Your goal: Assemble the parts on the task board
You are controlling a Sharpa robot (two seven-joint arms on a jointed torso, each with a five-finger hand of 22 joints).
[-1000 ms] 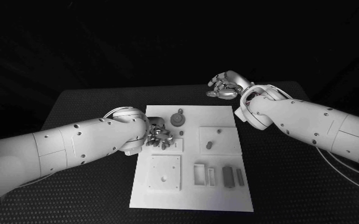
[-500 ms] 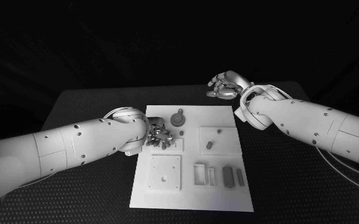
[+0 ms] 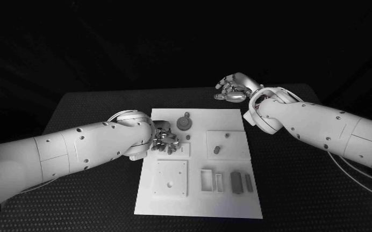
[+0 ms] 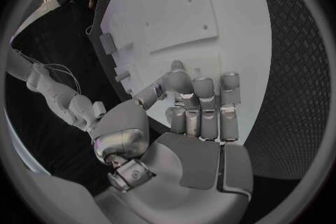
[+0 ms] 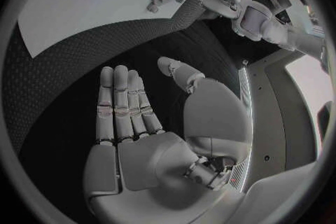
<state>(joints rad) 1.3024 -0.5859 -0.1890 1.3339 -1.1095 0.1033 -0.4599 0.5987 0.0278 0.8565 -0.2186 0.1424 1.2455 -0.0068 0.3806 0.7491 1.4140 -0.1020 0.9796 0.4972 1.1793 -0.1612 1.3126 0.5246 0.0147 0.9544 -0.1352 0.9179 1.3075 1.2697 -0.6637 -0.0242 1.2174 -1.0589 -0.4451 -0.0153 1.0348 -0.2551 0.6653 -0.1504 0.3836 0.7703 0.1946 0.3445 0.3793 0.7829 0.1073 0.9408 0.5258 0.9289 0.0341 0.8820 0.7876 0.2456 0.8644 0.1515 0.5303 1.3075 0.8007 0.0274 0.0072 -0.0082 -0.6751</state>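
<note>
Now the left hand [image 3: 164, 139] hovers, fingers curled with nothing visibly gripped, over the board's [image 3: 233, 205] left edge, nearest the round part [image 3: 184, 122] just beyond it; right hand [image 3: 233, 88] waits spread, off the far corner.

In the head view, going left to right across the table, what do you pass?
Left hand at the task board's left edge → round part on the task board → small oblong part → right hand, off the board over the black table.
</note>
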